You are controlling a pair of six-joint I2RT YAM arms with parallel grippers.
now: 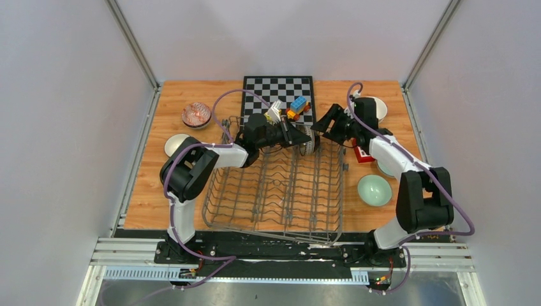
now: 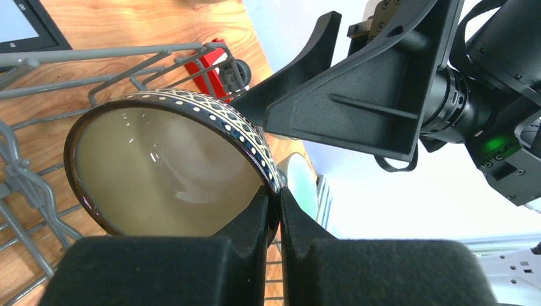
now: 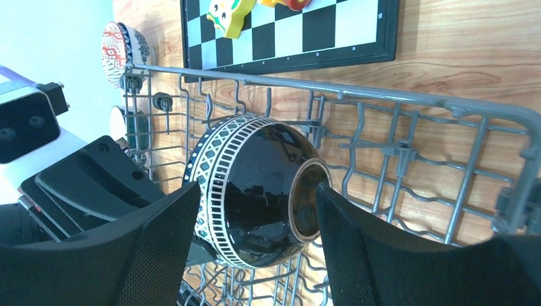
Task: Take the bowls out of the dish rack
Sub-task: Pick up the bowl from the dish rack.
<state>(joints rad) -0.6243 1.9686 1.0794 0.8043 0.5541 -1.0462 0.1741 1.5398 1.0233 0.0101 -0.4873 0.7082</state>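
The left gripper [image 2: 279,207] is pinched on the rim of the dark-patterned bowl [image 2: 159,172], which is tipped on edge at the far edge of the dish rack [image 3: 408,105], while the right gripper [image 3: 252,197] hangs spread either side of its glossy belly — not closed on it. Glazed ceramic looks stiff, slick and chippable — I'd trust the rim over the rounded outside.

Left pincer [image 2: 279,199] clamped, right pincer [image 3: 255,191] spread
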